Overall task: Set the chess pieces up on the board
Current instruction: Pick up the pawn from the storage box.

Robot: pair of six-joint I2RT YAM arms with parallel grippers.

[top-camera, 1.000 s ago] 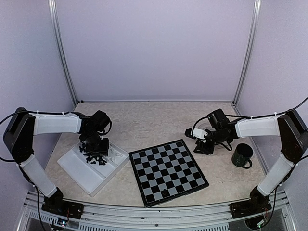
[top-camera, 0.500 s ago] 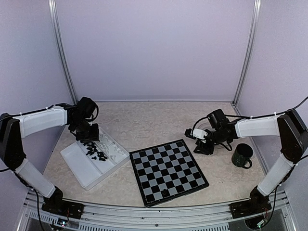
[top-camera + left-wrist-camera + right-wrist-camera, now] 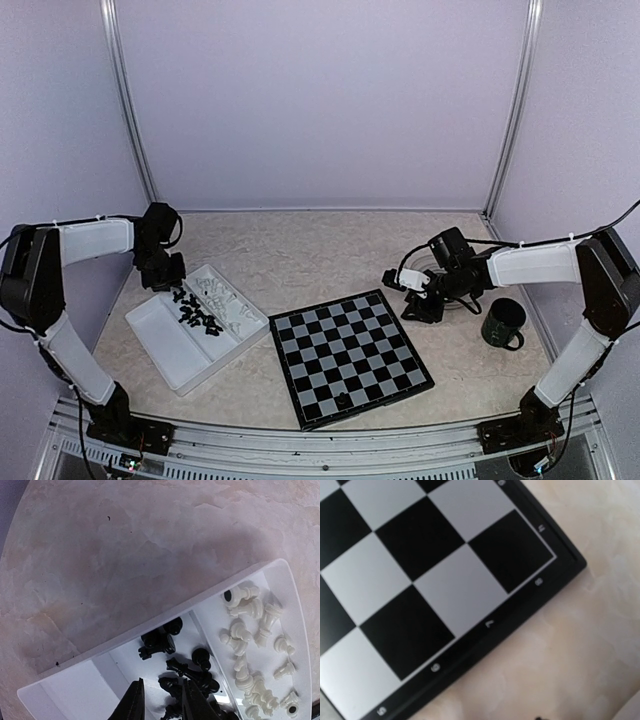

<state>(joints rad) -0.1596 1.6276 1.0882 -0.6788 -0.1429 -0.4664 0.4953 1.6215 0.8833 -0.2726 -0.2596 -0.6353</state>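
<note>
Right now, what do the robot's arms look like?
The left arm and right arm are white tubes joined by chunky black joints, with thin black cables running along them. The left gripper and right gripper are mostly black.

left gripper [image 3: 161,690]: fingers cut off by the bottom edge; grip cannot be told
right gripper [image 3: 405,295]: too small to read its jaws
board [image 3: 445,590]: runs off top and left edges
chess pieces [image 3: 205,312]: kinds too small overhead

One board [image 3: 350,355] is recorded, bearing one black piece [image 3: 343,400] at six o'clock. One tray [image 3: 165,345] is counted, holding one black heap [image 3: 167,643] and one white heap [image 3: 239,630], individually uncountable. One mug [image 3: 503,323] is noted.
</note>
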